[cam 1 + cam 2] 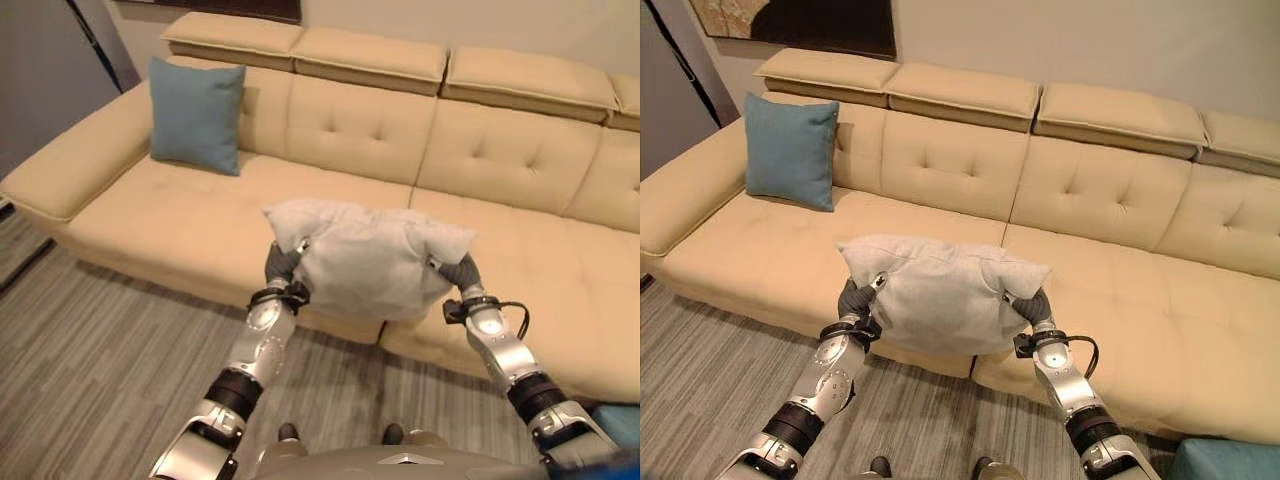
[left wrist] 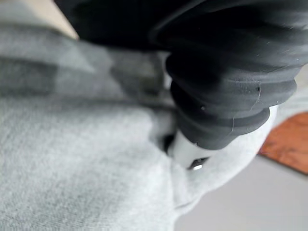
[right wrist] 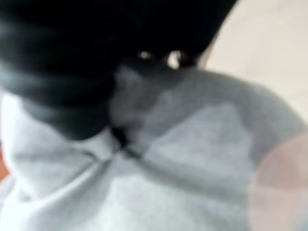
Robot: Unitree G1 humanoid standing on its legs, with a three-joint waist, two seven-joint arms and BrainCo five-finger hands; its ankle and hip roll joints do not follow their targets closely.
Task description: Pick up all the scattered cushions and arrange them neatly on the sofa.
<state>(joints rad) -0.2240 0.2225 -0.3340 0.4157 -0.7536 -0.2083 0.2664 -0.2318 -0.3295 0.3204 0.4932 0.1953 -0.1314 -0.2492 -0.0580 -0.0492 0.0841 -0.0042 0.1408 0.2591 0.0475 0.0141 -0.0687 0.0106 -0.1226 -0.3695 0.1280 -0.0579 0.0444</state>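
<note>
I've got the white cushion up in the air btwn both hands, over the sofa's front edge, mid seat. Left hand and right hand press in on each side; fingers are buried in the fabric so can't tell if they're curled. Blue cushion is already propped at the left end. I'd keep the squeeze even, carry it fwd to the backrest, set it upright.

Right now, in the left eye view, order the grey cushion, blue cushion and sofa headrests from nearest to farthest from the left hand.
1. Grey cushion: against the left hand, held between both hands.
2. Blue cushion: upright at the sofa's left end.
3. Headrests: along the top of the back.
</note>
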